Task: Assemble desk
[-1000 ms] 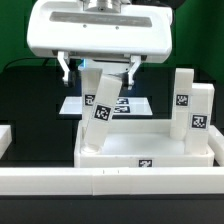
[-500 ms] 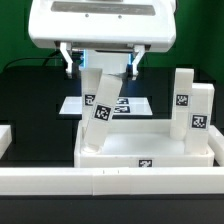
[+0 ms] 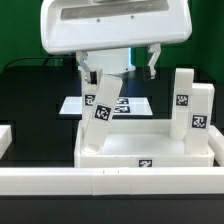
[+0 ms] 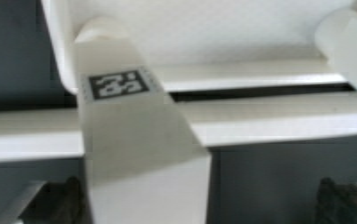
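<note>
Leaning at a tilt, a white leg [image 3: 103, 112] stands in the tabletop [image 3: 145, 152] near its corner on the exterior view's left, tag facing out. Two more legs [image 3: 192, 108] stand upright on the exterior view's right. Above the tilted leg, the gripper [image 3: 118, 68] hangs with jaws spread wide, holding nothing. Behind lies the marker board [image 3: 75, 104]; a white rail [image 3: 110, 180] runs across the front.

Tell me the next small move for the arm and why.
Probably shift to the exterior view's left to centre the jaws on the leaning leg. The gripper hangs above it with jaws apart, touching nothing, while the leg tilts in the tabletop corner rather than standing upright like the two legs at the exterior view's right.
</note>
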